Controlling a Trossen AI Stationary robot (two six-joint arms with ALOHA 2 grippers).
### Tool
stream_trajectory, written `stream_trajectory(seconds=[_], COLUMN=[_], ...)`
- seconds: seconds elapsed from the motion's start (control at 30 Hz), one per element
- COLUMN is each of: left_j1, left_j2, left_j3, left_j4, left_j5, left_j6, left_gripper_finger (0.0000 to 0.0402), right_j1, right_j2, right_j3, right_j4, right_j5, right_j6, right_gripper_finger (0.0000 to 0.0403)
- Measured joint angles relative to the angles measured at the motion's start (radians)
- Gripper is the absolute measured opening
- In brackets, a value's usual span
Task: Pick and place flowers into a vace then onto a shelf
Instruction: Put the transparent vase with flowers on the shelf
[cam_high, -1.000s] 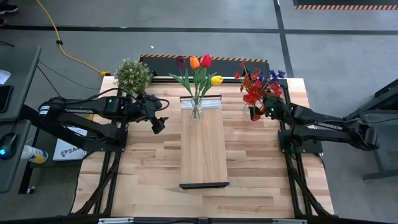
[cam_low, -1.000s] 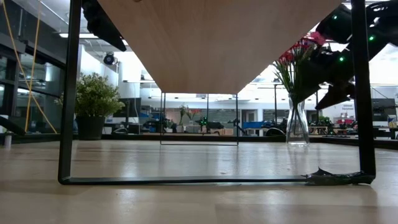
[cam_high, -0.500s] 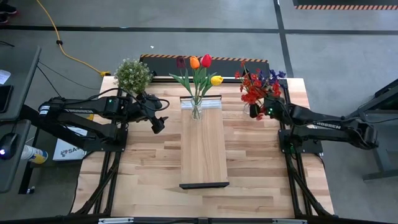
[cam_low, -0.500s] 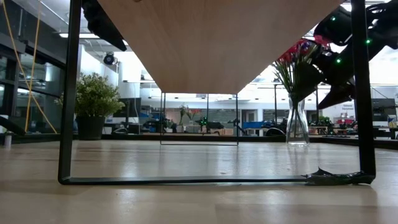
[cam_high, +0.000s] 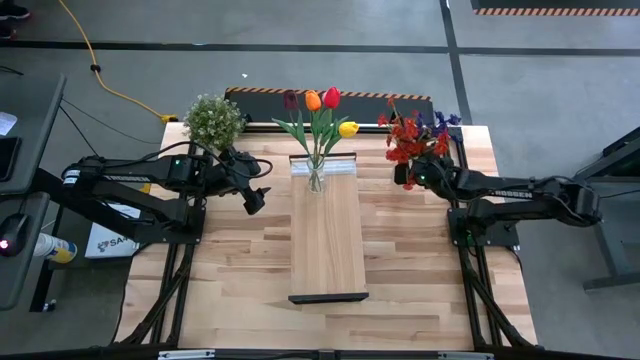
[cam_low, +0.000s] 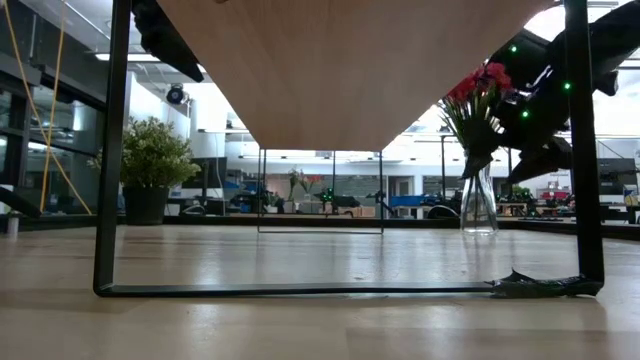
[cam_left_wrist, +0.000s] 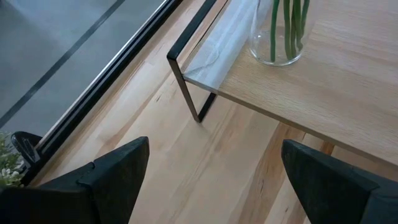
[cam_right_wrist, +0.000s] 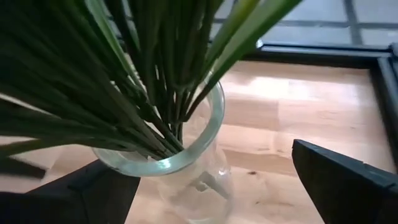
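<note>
Glass vase (cam_right_wrist: 180, 168) of red sprays (cam_high: 408, 140) sits between the right pincer's (cam_high: 402, 176) wide-open fingers, unclamped.

A: Wide-open planked wooden tabletop (cam_high: 230, 280) on both sides of the long pale wooden shelf (cam_high: 327, 245), nothing lying there.

B: The far edge is crowded, though: bushy green potted plant (cam_high: 213, 120) on the left, clear glass vase of tulips (cam_high: 316, 178) on the shelf's far end.

A: And on the right, the red spray flowers in a clear glass vase (cam_right_wrist: 180, 168) stand between the right gripper's (cam_right_wrist: 211, 186) spread fingers.

B: The gap under the shelf looks clear, between its black metal legs (cam_low: 108, 150).
</note>
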Motion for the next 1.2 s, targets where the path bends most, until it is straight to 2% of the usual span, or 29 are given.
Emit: stream_trajectory(seconds=[0.17, 0.47, 0.8, 1.2], left_j1=[0.0, 0.0, 0.0, 0.0], left_j2=[0.0, 0.0, 0.0, 0.0], left_j3=[0.0, 0.0, 0.0, 0.0], left_j4=[0.0, -0.001, -0.001, -0.001], left_j5=[0.0, 0.0, 0.004, 0.005], left_j6=[0.0, 0.003, 0.003, 0.003], left_gripper_finger=[0.0397, 0.0397, 0.0397, 0.0397], right_j1=[0.0, 0.0, 0.0, -0.003], right_j2=[0.036, 0.118, 0.17, 0.236], right_j3=[0.0, 0.0, 0.0, 0.0], right_j4=[0.015, 0.165, 0.239, 0.246], right_j5=[0.041, 0.035, 0.114, 0.16], right_j6=[0.027, -0.033, -0.047, -0.055], right_gripper_finger=[0.0396, 0.0397, 0.0398, 0.0397])
